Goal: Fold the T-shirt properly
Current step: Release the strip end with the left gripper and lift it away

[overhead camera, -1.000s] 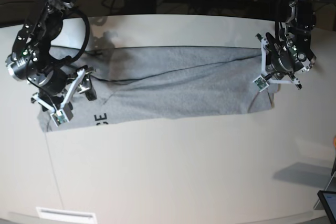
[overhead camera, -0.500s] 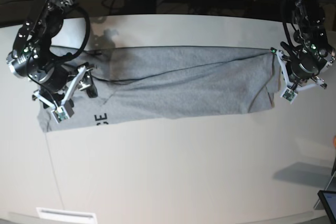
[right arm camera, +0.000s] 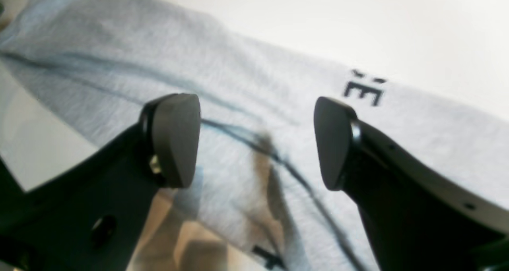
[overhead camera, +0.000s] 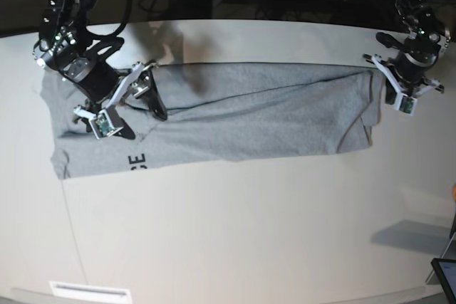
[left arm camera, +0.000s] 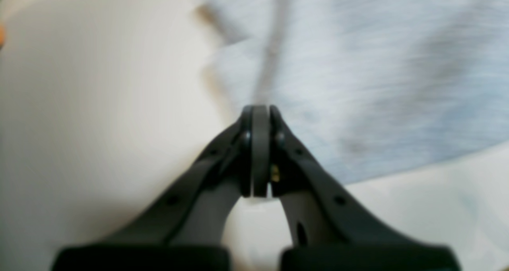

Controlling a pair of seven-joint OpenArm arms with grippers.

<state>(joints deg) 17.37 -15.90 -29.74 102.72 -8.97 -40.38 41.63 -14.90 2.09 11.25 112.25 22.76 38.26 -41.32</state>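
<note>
Because the T-shirt (overhead camera: 235, 122) is soft, light cotton, lying as a long band across the far half of the tabletop (overhead camera: 249, 233), it looks best pinched at corners. The left tool (left arm camera: 260, 116) is pressed together, empty; the right tool (right arm camera: 256, 140) hangs spread over it.

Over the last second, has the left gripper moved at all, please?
Yes. The left gripper has gone up and right, off the T-shirt past its right edge.

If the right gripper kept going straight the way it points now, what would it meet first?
Most likely the T-shirt: the right gripper, jaws open and empty, points down at grey fabric near the fold crease. Its height above the cloth is unclear.
</note>
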